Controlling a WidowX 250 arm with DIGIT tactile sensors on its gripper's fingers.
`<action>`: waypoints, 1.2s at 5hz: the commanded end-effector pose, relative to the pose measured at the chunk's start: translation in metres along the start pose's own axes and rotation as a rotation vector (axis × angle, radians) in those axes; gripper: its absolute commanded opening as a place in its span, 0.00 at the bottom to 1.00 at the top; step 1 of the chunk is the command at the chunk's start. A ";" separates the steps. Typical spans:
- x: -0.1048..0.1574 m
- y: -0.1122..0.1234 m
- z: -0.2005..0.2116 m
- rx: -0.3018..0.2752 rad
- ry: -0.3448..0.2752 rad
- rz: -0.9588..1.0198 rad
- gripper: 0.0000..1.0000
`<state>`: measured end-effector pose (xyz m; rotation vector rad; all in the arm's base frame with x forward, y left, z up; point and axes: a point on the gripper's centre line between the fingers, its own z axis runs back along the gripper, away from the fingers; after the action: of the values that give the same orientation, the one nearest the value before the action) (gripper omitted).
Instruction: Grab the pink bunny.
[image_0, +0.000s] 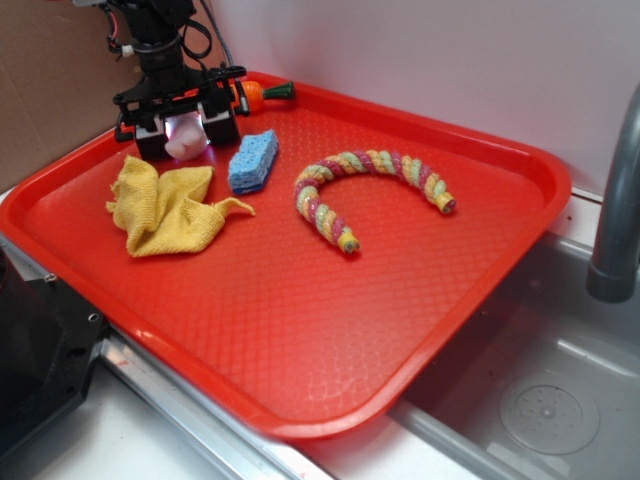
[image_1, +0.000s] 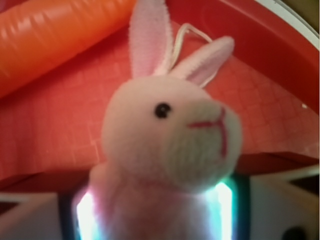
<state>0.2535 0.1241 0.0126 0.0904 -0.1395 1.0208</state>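
Note:
The pink bunny (image_0: 186, 147) sits at the tray's far left corner, between the fingers of my gripper (image_0: 185, 138). In the wrist view the bunny (image_1: 170, 130) fills the frame, with its ears up and its face toward the camera. Its body is pressed between my two glowing pads (image_1: 87, 215) on both sides, so the gripper (image_1: 155, 217) is shut on it. I cannot tell whether the bunny still rests on the tray.
An orange plastic carrot (image_0: 255, 95) lies just behind the gripper and also shows in the wrist view (image_1: 55, 35). A yellow cloth (image_0: 165, 205), a blue sponge (image_0: 253, 160) and a striped rope toy (image_0: 365, 185) lie on the red tray (image_0: 540, 200). A sink (image_0: 560, 390) and a faucet (image_0: 615, 220) are at the right.

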 end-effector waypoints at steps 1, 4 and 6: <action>-0.003 -0.005 0.047 -0.043 0.117 -0.165 0.00; -0.064 -0.045 0.147 -0.105 0.138 -0.644 0.00; -0.109 -0.036 0.188 -0.138 0.128 -0.814 0.00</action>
<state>0.2185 -0.0217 0.1706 -0.0411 -0.0053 0.2128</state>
